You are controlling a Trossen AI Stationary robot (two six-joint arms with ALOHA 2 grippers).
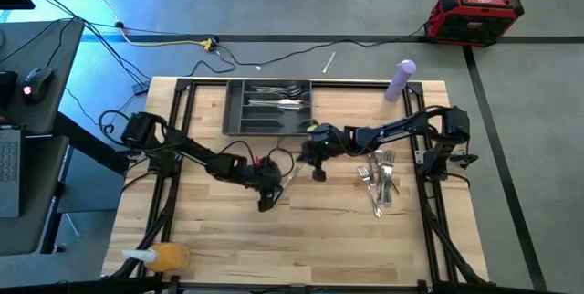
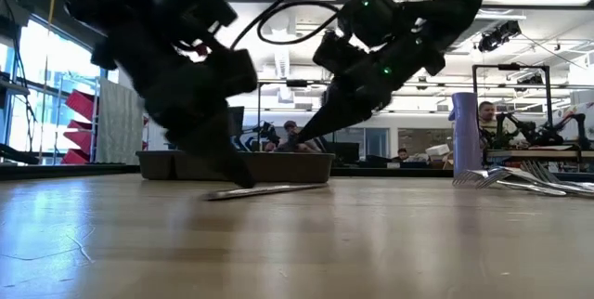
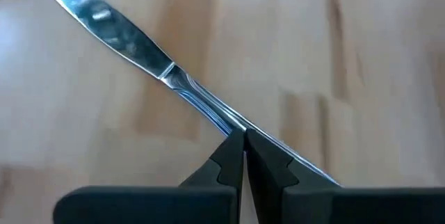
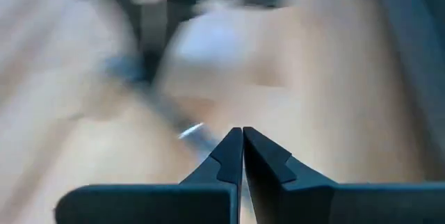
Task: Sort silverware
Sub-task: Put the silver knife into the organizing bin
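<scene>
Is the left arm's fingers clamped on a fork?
No, the left gripper has its fingers shut on the handle of a knife, whose smooth blade is just above the table.

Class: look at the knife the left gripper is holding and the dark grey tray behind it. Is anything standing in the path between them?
Yes. The right gripper, fingers shut, hangs between the knife and the tray, just in front of the tray's near wall. The left gripper grips the knife at its handle. The table between is otherwise bare.

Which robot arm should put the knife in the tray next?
Probably the right, after taking it from the left. The left gripper has its jaws shut on the knife just above the table. The right gripper, jaws shut and empty, hovers nearer the tray.
</scene>
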